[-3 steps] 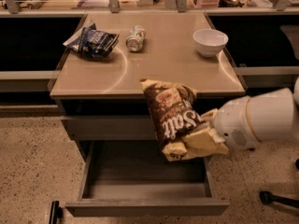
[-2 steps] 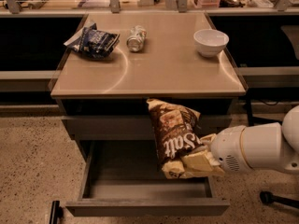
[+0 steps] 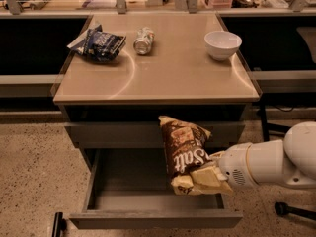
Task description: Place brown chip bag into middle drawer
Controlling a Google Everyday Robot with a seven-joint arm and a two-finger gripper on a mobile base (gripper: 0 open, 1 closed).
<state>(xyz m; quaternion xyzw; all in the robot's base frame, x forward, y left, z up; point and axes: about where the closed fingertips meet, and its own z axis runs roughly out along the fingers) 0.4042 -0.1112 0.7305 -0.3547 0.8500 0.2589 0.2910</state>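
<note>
The brown chip bag (image 3: 183, 151), dark and glossy with white "Salt" lettering, hangs upright over the right part of the open middle drawer (image 3: 148, 219). My gripper (image 3: 206, 177) comes in from the right on a white arm and is shut on the bag's yellow-tan bottom band. The bag's lower end sits at about the level of the drawer's opening, and its top overlaps the closed drawer front (image 3: 113, 134) above. The drawer's inside looks bare.
On the tan cabinet top (image 3: 173, 78) lie a dark blue snack bag (image 3: 98, 43), a tipped can (image 3: 143, 40) and a white bowl (image 3: 222, 44). A chair base (image 3: 291, 210) stands on the floor at lower right. A black object (image 3: 58, 225) is beside the drawer's left front corner.
My gripper has moved down with the brown chip bag, from in front of the cabinet top's edge to just over the open drawer.
</note>
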